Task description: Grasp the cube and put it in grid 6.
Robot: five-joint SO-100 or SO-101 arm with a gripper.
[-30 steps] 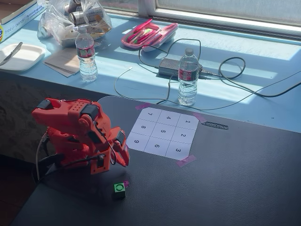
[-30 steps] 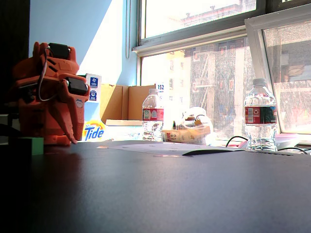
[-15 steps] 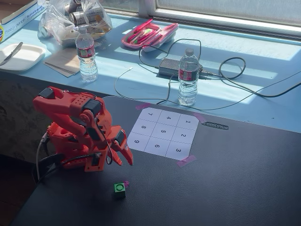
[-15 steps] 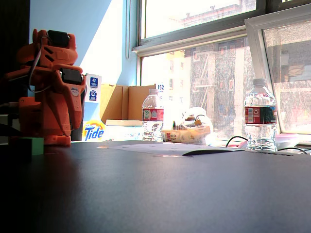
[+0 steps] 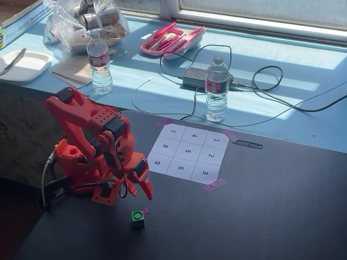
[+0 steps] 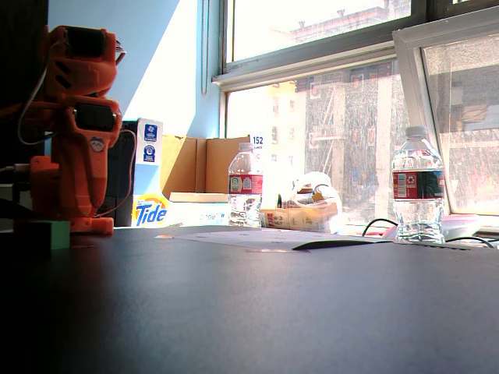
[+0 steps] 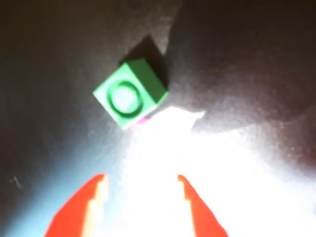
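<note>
Arm (image 5: 95,154) in red plastic is seen at the left of the dark desk (image 5: 271,206) in a fixed view, bent forward with its end effector (image 5: 145,192) pointed down toward the desk surface. The end effector's two fingers are shown spread apart in the wrist view, with nothing between them (image 7: 140,185). Just below and slightly left of the fingertips in that fixed view, the cube (image 5: 137,217) is found resting on the desk, apart from the end effector; a tiny pink tape scrap (image 5: 145,211) lies against its upper right corner. In the wrist view the cube (image 7: 131,94) is seen ahead of the open fingers, turned at an angle. Further right, the white nine-cell sheet (image 5: 187,153) is taped flat to the desk, and grid 6 (image 5: 180,168) sits in its near row, well apart from the cube. In the low fixed view the cube (image 6: 50,234) stands at the far left, near the arm's base.
</note>
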